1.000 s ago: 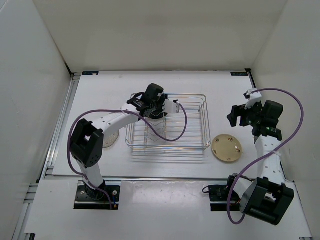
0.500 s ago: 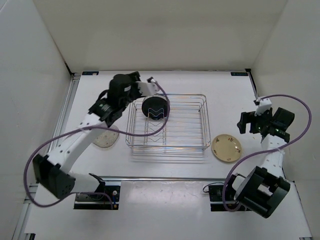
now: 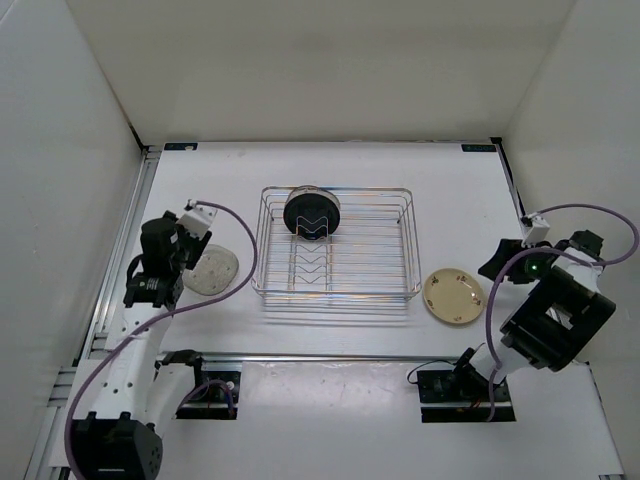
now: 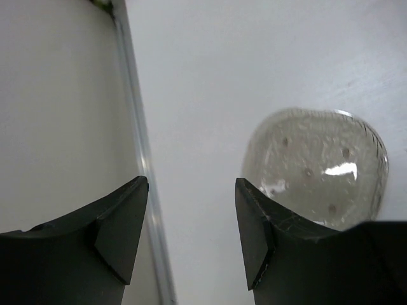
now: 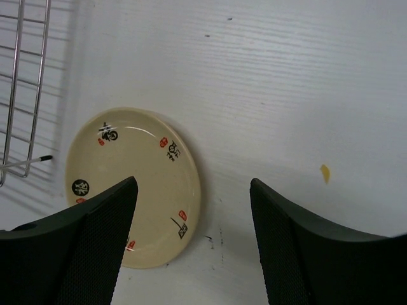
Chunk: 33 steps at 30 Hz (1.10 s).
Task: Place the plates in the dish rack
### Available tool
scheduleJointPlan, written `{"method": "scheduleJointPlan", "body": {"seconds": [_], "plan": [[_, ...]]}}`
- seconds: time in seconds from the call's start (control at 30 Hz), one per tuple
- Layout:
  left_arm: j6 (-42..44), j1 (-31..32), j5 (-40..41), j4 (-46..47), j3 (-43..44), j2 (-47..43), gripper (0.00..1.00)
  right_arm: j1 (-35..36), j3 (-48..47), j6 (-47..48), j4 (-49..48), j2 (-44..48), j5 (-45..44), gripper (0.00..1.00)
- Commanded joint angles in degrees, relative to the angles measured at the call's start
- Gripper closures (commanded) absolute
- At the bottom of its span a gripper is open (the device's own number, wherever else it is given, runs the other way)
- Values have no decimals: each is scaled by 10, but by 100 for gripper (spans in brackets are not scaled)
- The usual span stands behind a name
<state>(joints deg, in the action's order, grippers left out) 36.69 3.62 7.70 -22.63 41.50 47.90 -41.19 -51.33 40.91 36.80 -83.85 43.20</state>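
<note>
Left gripper (image 4: 191,190): jaws spread wide and empty, with nothing between the fingers. It hangs over the left side of the table (image 3: 400,165). In the left wrist view the metal rail (image 4: 143,159) along the table's edge runs under its left finger, and the clear glass plate (image 4: 318,168) lies flat just beyond its right finger. No contact with the plate is seen.

Right gripper (image 5: 191,190): jaws also wide apart and holding nothing. It is poised above the table at the right. The cream-yellow plate (image 5: 152,184) lies flat below, partly behind the left finger – the plate carries small dark and red markings. A small yellow speck (image 5: 325,171) sits on the table surface to the right.

Dish rack (image 3: 370,189): stands in the middle of the table, between the two plates still lying outside it. The clear glass plate lies near its left side and the cream-yellow plate near its front right corner; neither touches the wire.

Black plate (image 3: 312,214): loaded, standing on edge in the dividers at the far left part of the rack. A pale rim shows just behind it – whether that is a second plate cannot be told from the overhead view.
</note>
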Motion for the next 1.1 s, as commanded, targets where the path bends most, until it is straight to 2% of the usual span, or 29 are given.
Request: {"method": "scheduleJointPlan", "body": {"seconds": [0.0, 0.3, 0.53, 0.67, 1.07], "plan": [[-106, -52, -95, 0, -42, -29, 32, -1, -22, 42, 31, -26, 15, 25], [-156, -136, -174, -5, -84, -45, 32, -18, -47, 87, 61, -102, -17, 25], [-168, -179, -210, -5, -84, -33, 31, -6, -140, 138, 143, -202, -19, 28], [-168, -199, -227, -5, -84, -11, 31, 1, -157, 151, 165, -236, -43, 28], [-168, -205, -233, -10, -74, 4, 31, 69, -105, 168, 149, -207, -99, 28]]}}
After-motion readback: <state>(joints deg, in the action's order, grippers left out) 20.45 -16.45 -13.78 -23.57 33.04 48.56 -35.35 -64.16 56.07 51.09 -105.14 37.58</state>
